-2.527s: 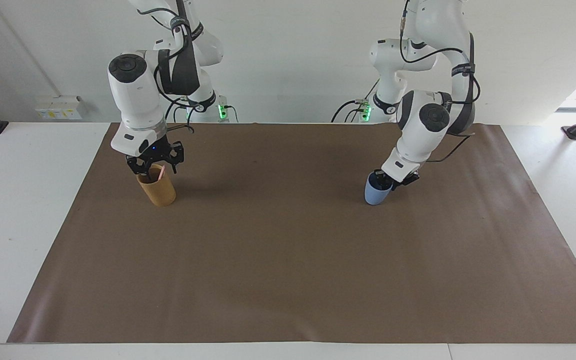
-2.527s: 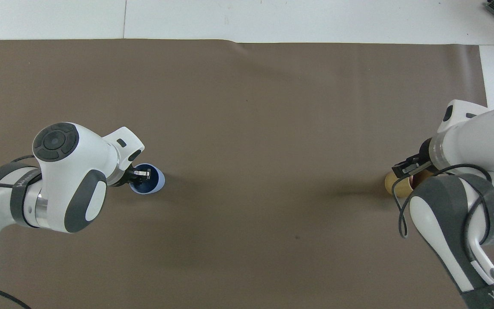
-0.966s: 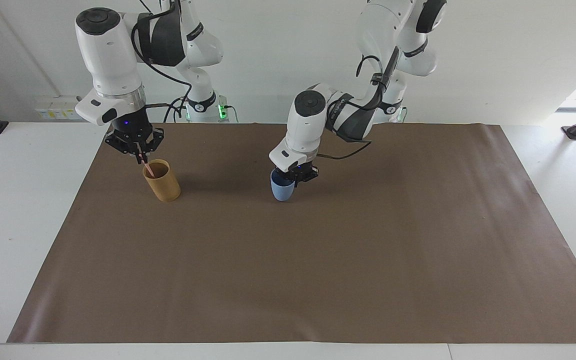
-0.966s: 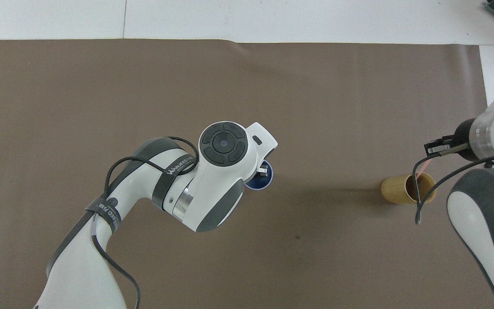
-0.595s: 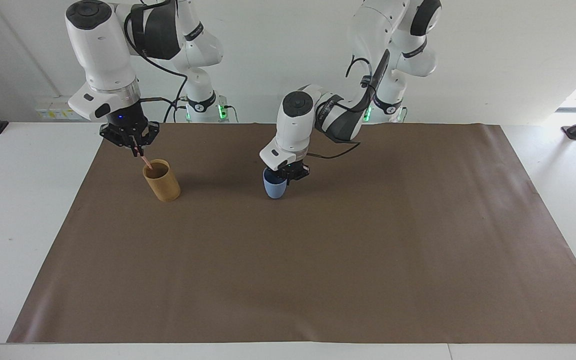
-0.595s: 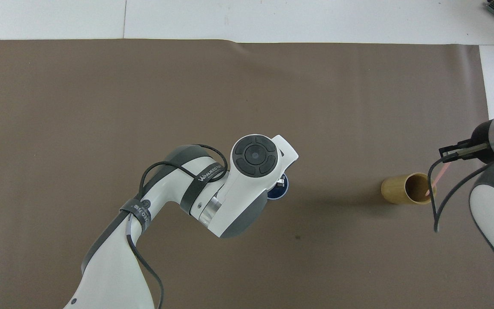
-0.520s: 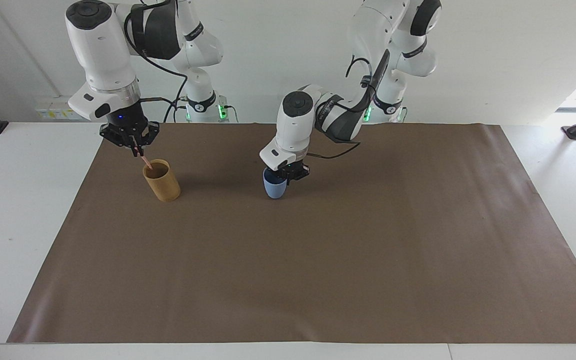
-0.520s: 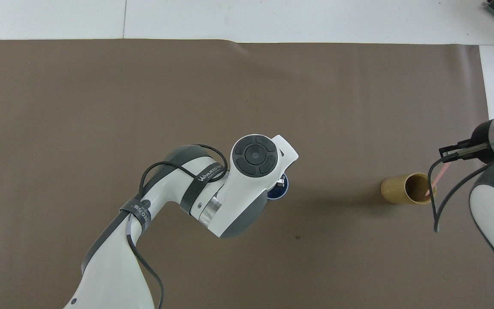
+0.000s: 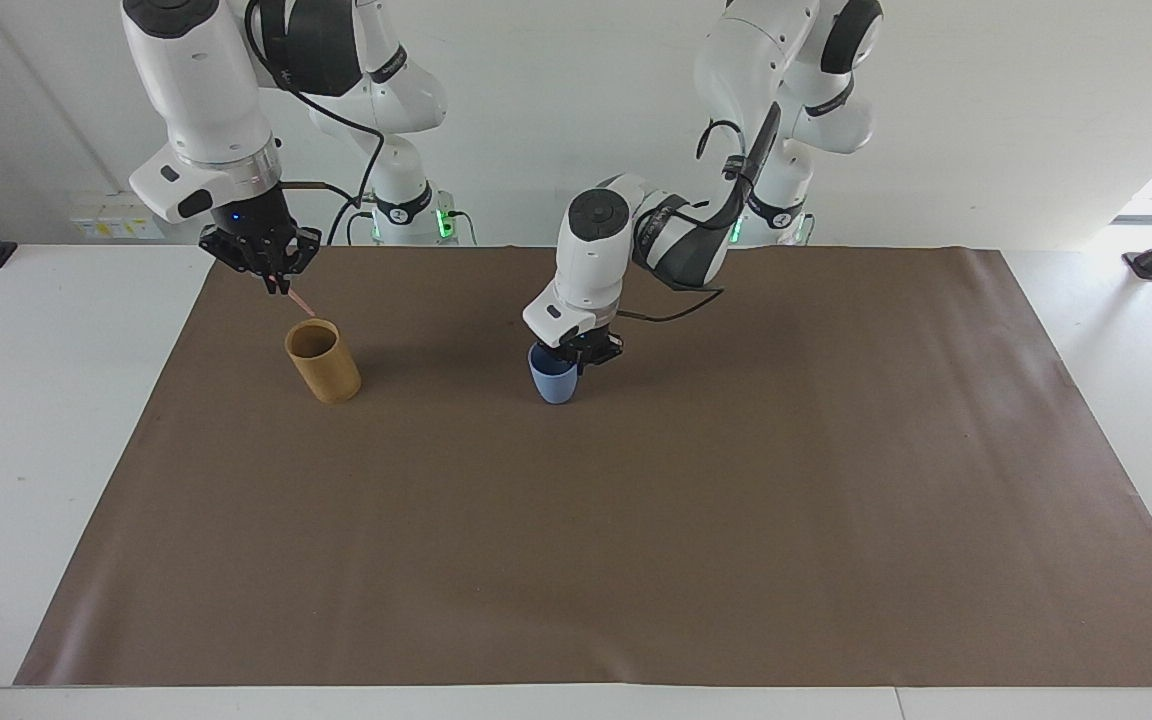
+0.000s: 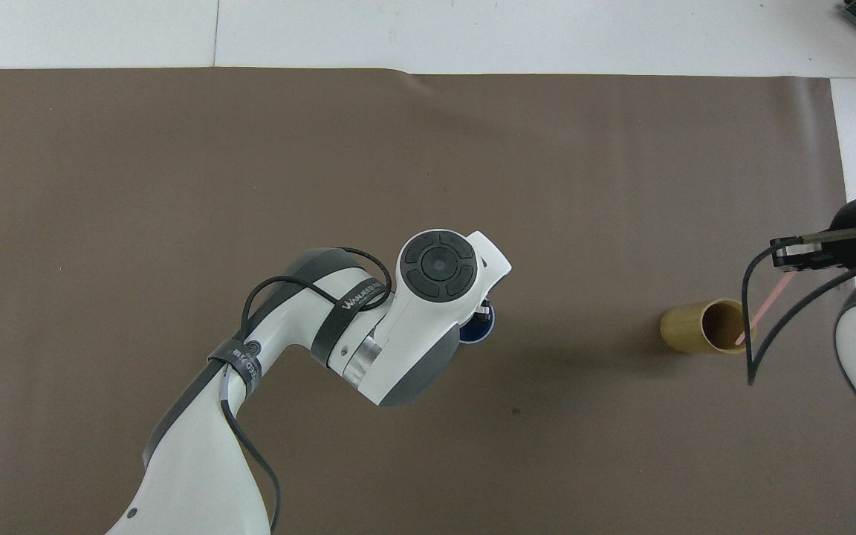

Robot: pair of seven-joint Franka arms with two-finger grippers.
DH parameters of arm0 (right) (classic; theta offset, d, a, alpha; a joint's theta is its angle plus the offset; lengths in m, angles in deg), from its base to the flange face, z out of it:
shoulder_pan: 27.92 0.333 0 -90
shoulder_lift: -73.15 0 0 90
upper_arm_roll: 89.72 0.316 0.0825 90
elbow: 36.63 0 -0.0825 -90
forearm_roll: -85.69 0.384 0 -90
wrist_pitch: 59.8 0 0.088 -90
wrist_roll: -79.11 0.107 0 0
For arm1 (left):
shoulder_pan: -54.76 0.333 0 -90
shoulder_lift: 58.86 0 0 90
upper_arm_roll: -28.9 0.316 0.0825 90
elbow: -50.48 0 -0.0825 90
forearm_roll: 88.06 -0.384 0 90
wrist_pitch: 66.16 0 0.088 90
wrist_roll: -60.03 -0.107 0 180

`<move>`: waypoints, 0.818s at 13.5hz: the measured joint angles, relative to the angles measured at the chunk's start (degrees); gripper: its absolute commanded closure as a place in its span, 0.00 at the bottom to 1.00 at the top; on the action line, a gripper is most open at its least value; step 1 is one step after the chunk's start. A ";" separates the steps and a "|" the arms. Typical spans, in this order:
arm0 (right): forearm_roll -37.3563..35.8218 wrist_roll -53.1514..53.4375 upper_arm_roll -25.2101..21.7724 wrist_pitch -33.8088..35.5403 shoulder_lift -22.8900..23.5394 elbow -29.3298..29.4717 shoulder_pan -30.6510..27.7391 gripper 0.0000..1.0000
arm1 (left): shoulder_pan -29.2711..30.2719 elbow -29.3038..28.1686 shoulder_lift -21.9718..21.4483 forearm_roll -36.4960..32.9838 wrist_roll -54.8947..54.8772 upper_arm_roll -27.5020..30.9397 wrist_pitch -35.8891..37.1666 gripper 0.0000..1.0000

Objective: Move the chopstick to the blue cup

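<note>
While gripping the chopstick above the tan cup, right gripper points straight down; left gripper, bent low, fingers indiscernible, meets the blue cup at its 2 o'clock rim.

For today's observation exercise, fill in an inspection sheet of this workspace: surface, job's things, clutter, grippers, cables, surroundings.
Surface: brown mat on a white table.
Job's things: chopstick lifted clear above the tan cup; blue cup upright mid-mat.
Clutter: nothing seen.
Grippers: right gripper shut on the chopstick, over the tan cup; left gripper at the blue cup's rim.
Cables: black cables looped along both arms.
Surroundings: white wall; wall socket box.
</note>
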 measured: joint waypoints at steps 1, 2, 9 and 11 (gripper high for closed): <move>2.39 2.85 0.04 -0.02 0.14 0.02 0.07 1.00 | 1.34 0.20 -1.45 -0.07 -0.02 0.17 1.73 0.00; 4.50 6.09 0.04 -0.32 0.28 0.04 0.49 1.00 | 2.93 0.29 -3.26 -0.09 -0.10 0.26 3.71 0.00; 6.86 33.29 0.45 -10.70 2.32 -0.42 13.27 1.00 | 15.67 0.28 -15.41 -0.44 -9.60 0.51 16.02 0.00; 7.11 37.32 0.46 -12.26 3.27 -0.45 15.14 1.00 | 20.65 0.15 -17.08 -0.47 -16.30 0.61 18.80 0.00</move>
